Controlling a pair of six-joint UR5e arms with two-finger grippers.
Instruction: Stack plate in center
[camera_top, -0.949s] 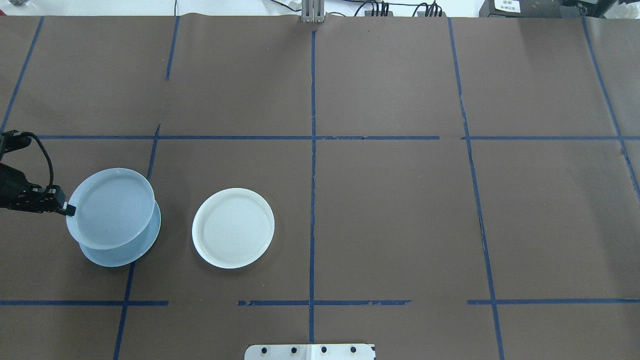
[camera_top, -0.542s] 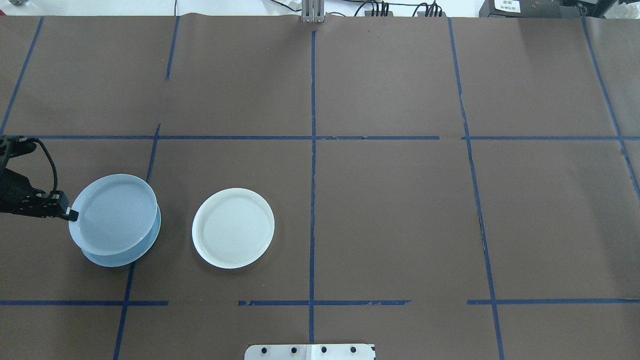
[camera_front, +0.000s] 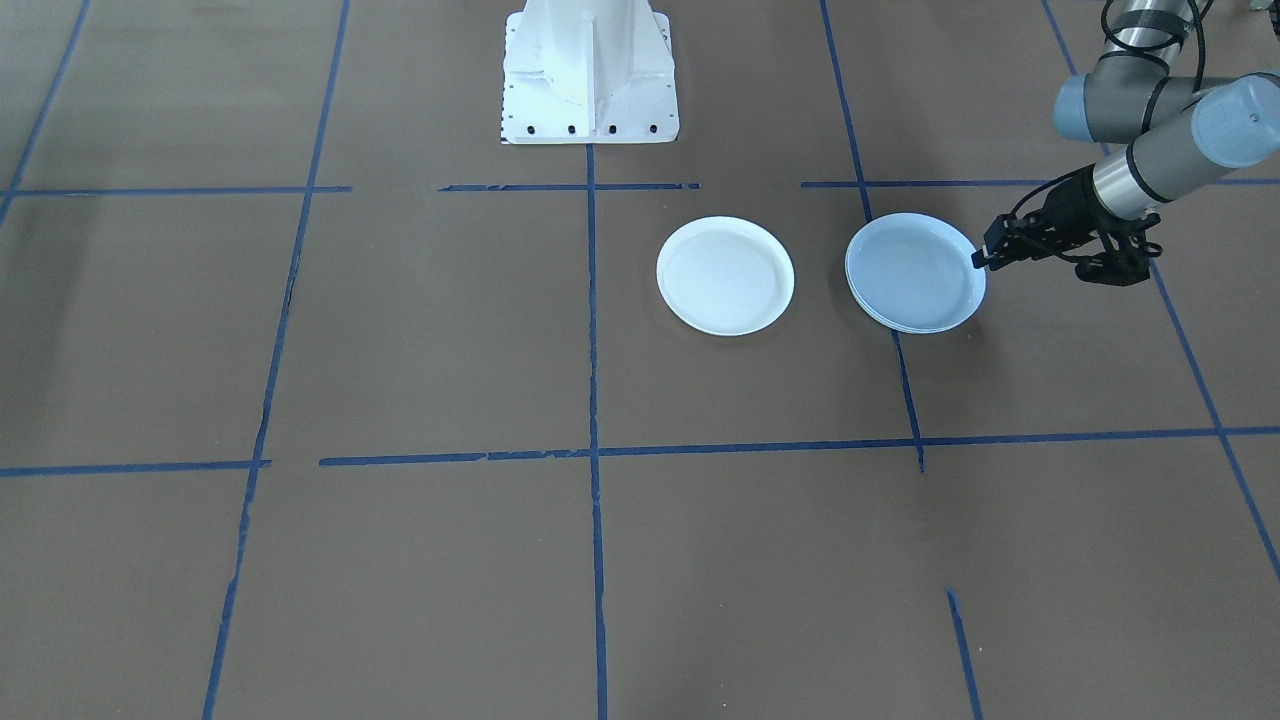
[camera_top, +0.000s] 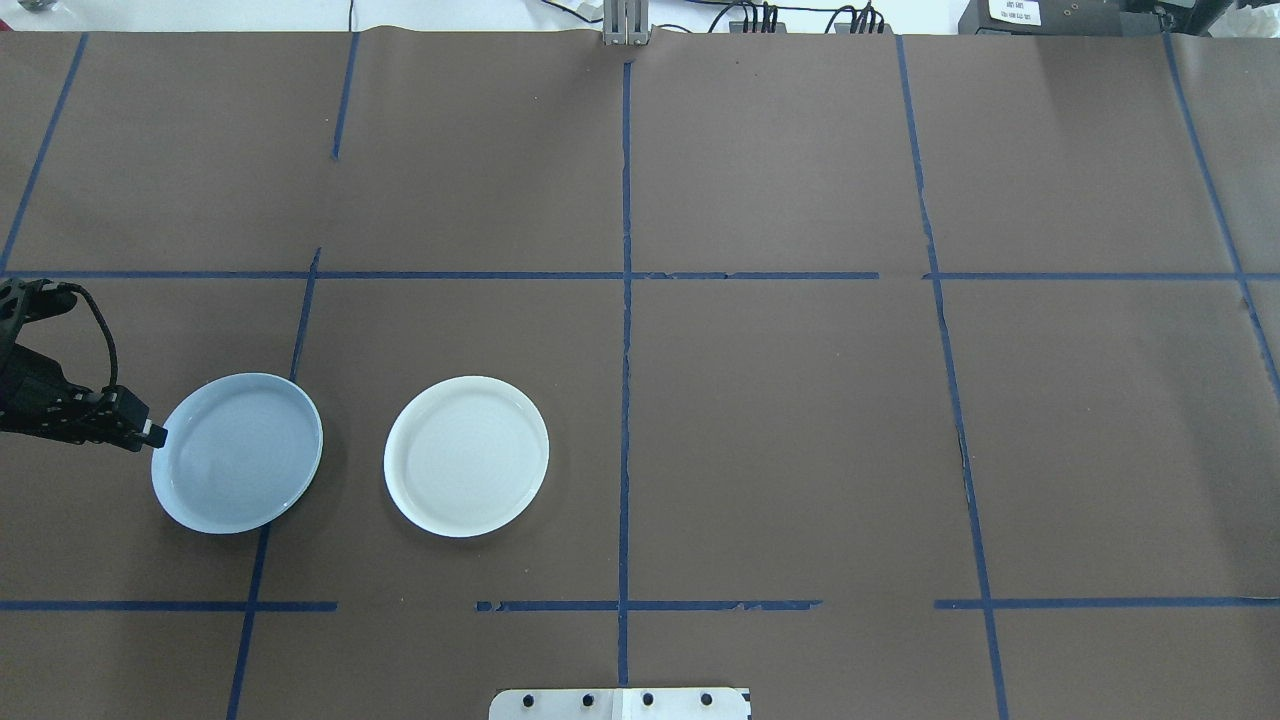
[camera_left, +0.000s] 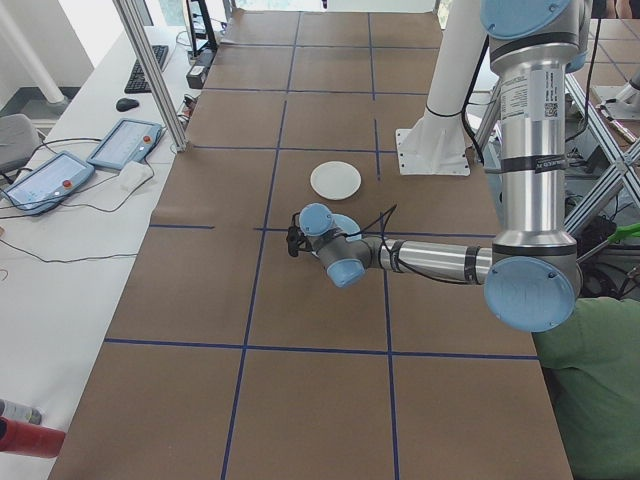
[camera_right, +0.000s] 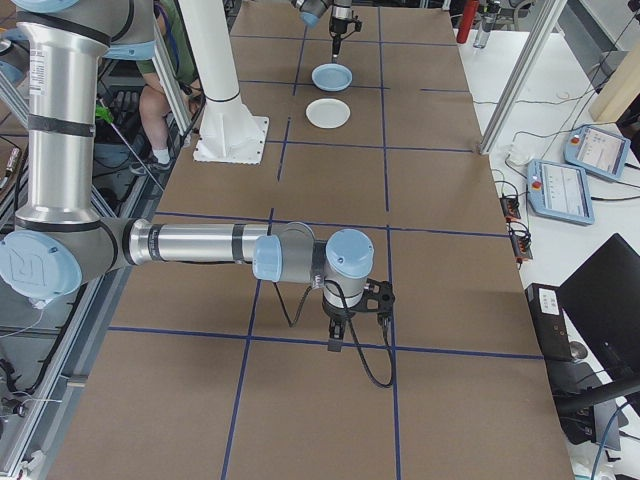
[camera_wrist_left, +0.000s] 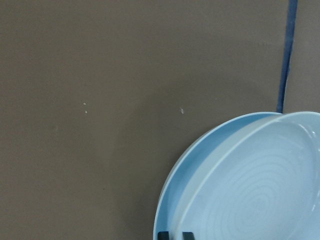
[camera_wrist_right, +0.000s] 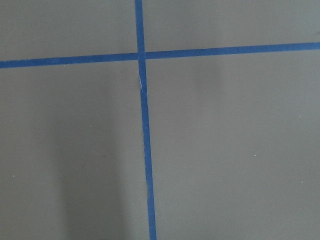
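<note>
Your left gripper is pinched on the near rim of the glossy ringed plate, jaws almost together. That plate stretches away from the fingers, lying face up on the matte pale blue plate.

From overhead the two plates read as one disc, and you cannot see the lower one there. The left wrist camera is what separates them. It shows the pale blue plate as a thin crescent sticking out beyond the ringed plate's rim, on the side just ahead of the fingertips. The front-facing view gives you only a faint second edge under the stack. The white plate sits by itself past the far side of the stack from the gripper, apart from it.

The wrist view cuts off most of both plates and shows only the very tips of the two pads, so you cannot make out exactly how the rim sits between them. In the left side view, the arm's own wrist joints and gripper cover most of the stack.

Both plates are round, so neither has a long axis. They lie flat and level, open faces upward.

Your right gripper shows only in the right side view, pointing down over bare paper well away from the plates. I cannot tell whether it is parted or closed. Its wrist camera shows only brown paper and crossing blue tape.
</note>
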